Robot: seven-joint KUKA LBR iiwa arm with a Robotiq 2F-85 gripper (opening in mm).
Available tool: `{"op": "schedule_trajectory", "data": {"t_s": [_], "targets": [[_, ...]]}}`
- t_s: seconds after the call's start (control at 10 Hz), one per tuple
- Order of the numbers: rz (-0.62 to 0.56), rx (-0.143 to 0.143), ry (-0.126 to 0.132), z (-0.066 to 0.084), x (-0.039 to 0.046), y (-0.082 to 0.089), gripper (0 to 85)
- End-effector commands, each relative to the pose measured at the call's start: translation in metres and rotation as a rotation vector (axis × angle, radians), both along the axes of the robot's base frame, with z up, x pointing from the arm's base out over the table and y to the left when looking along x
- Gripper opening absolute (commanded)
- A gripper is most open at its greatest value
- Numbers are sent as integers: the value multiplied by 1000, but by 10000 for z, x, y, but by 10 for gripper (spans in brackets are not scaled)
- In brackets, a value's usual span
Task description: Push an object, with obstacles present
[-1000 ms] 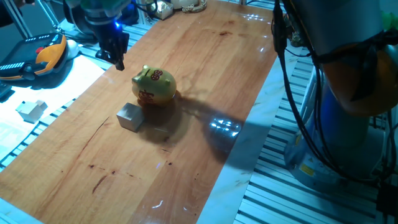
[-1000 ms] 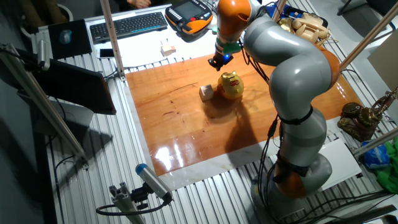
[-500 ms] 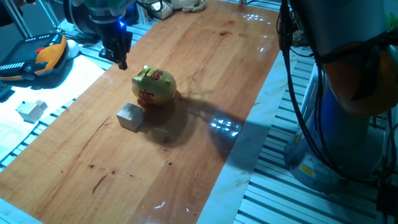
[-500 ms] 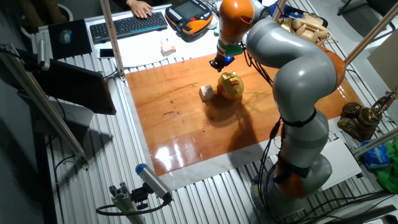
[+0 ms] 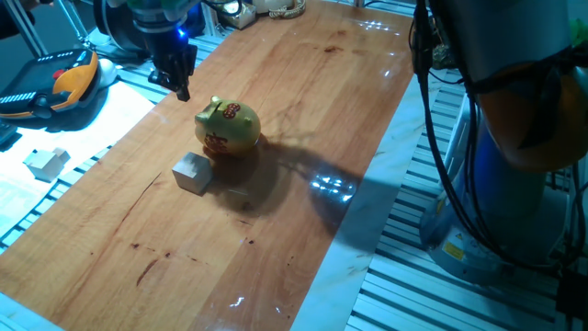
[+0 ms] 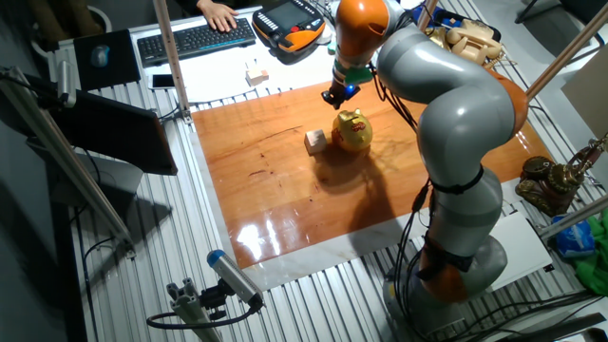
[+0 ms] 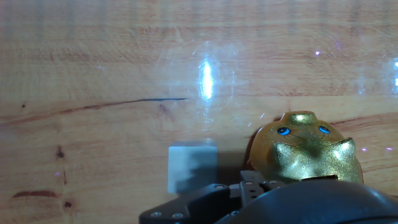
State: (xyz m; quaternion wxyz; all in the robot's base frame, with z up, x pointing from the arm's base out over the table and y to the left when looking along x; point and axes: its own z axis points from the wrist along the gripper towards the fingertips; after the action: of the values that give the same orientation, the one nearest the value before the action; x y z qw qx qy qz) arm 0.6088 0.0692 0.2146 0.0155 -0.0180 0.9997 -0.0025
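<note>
One small wooden cube [image 5: 192,172] on the glossy tabletop [image 5: 303,110], just beside the golden piggy bank [image 5: 228,126]; likely light, rigid, quick to slide. Best pushed flat on a face turned away from the pig, not gripped. Claw [image 5: 178,85] raised beyond the pig, well apart from the cube; closed, holding nothing.

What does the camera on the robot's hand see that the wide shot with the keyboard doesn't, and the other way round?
Only the hand view shows the golden piggy bank's face close up, with its blue eyes. Only the wide view shows the gripper hanging above the wooden board, the grey and orange arm, the keyboard and a second pale block off the board. Both show the small wooden cube lying close beside the piggy bank.
</note>
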Motion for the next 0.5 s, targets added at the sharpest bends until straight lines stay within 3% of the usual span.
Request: {"op": "schedule_trajectory", "data": {"t_s": [0.0,0.4], "targets": [[0,0,0,4,-6,8,0],[-8,-3,-6,42,-58,9,0]]}}
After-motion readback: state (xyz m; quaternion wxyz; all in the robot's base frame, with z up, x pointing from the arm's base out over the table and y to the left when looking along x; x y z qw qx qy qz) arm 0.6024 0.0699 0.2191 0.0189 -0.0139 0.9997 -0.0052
